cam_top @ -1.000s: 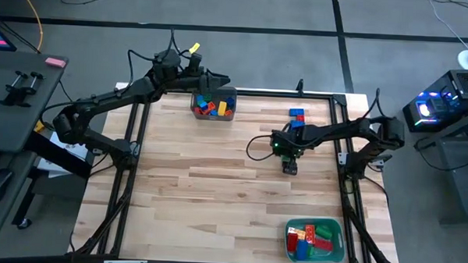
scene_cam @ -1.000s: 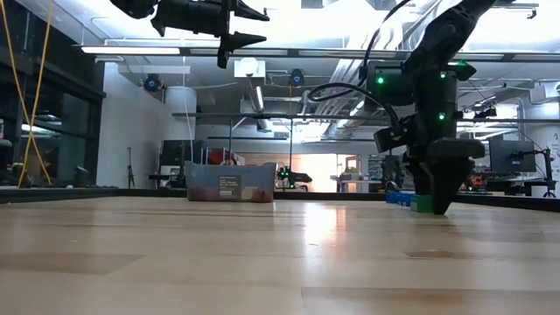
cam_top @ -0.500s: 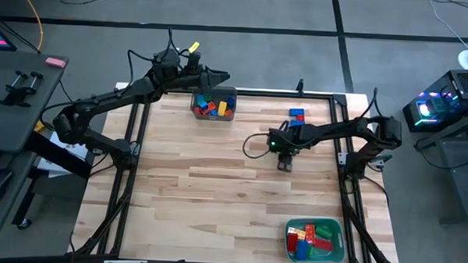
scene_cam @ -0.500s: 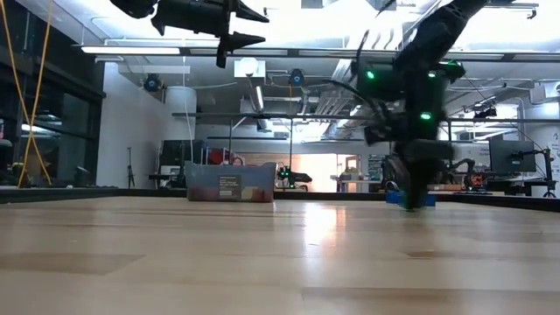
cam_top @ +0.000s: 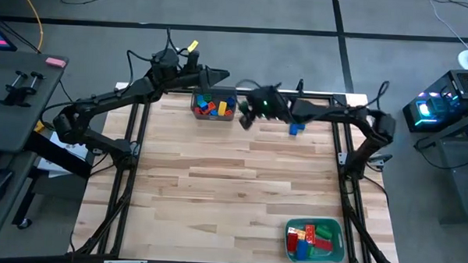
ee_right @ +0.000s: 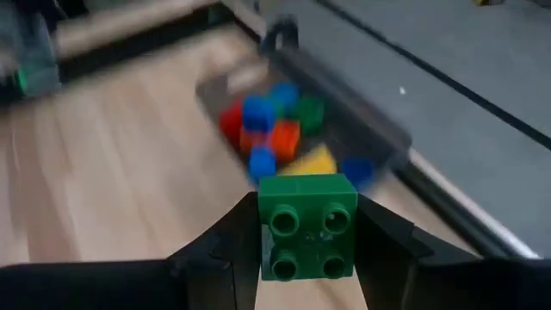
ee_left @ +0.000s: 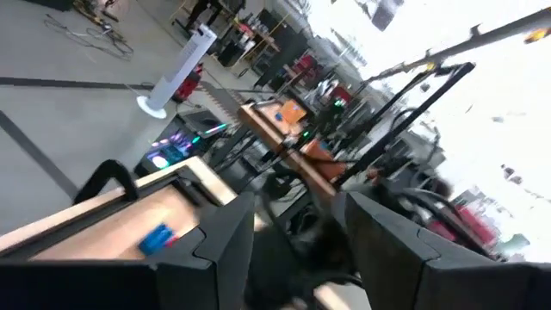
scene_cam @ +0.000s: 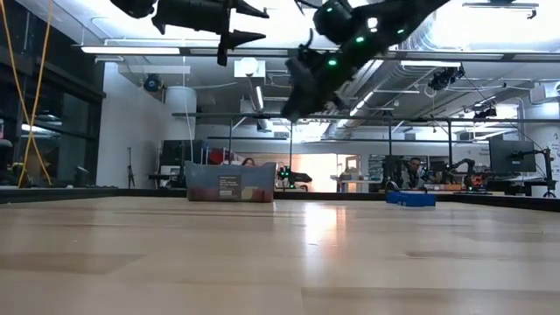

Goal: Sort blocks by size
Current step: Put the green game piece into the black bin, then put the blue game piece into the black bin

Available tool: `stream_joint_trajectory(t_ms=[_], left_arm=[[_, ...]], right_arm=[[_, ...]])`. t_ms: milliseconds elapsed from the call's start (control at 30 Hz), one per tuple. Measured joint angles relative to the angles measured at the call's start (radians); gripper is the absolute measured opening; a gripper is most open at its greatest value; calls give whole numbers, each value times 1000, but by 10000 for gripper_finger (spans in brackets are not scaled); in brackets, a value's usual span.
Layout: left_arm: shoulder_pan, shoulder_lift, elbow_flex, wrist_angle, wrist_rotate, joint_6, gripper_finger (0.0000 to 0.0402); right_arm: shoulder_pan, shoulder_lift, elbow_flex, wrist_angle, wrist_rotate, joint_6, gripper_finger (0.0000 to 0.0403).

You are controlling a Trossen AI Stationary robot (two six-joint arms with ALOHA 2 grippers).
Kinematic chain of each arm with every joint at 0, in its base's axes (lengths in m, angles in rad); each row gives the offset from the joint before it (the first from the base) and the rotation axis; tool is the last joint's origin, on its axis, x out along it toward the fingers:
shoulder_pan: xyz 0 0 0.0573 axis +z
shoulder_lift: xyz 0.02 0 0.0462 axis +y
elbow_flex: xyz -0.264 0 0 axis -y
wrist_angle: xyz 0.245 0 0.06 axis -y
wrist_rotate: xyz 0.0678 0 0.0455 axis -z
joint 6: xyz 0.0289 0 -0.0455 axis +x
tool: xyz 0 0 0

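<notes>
My right gripper (cam_top: 243,121) is shut on a green squarish four-stud block (ee_right: 308,226), in the air just right of the dark grey bin (cam_top: 214,92). The bin stands at the table's far edge and holds red, blue, orange, yellow and green blocks (ee_right: 274,136). My left gripper (cam_top: 222,78) hangs open and empty above the bin's far side; it also shows high up in the low view (scene_cam: 255,24). A blue block (cam_top: 296,129) lies on the table at the far right. My right gripper pinches the green block by two opposite side walls (ee_right: 265,232) between its two fingers. The studded top faces back toward the wrist. The fingers slant down toward the table's left, toward the bin. The block is lifted clear of the table.
A teal tray (cam_top: 332,227) with red, green and blue blocks stands at the table's near right corner. The blue block also shows in the low view (scene_cam: 409,199). The metal frame rails run along the table's edges.
My right gripper has risen from the table's right middle with the green block, lifting it clear. It has swung toward the far left, up to the bin, and tipped from pointing down to slanting. The left arm has kept still.
</notes>
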Motion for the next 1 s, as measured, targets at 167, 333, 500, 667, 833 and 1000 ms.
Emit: stream_joint_trajectory(t_ms=[167, 333, 500, 667, 833, 1000], left_arm=[[-4, 0, 0, -3, 21, -28, 171], [-4, 0, 0, -3, 26, -30, 171], [-3, -1, 0, -3, 28, -30, 171], [2, -2, 0, 0, 28, -30, 171], [51, -2, 0, 54, 96, -29, 171], [127, -5, -1, 161, 273, -28, 171]], right_arm=[[-54, 147, 167, 45, -73, 32, 138], [-69, 294, 327, 35, -134, 38, 138], [-68, 364, 418, 0, -135, 39, 148], [-76, 363, 443, -28, -156, 32, 305], [-103, 336, 466, -217, -175, -6, 379], [-114, 289, 467, -395, -170, -92, 375]])
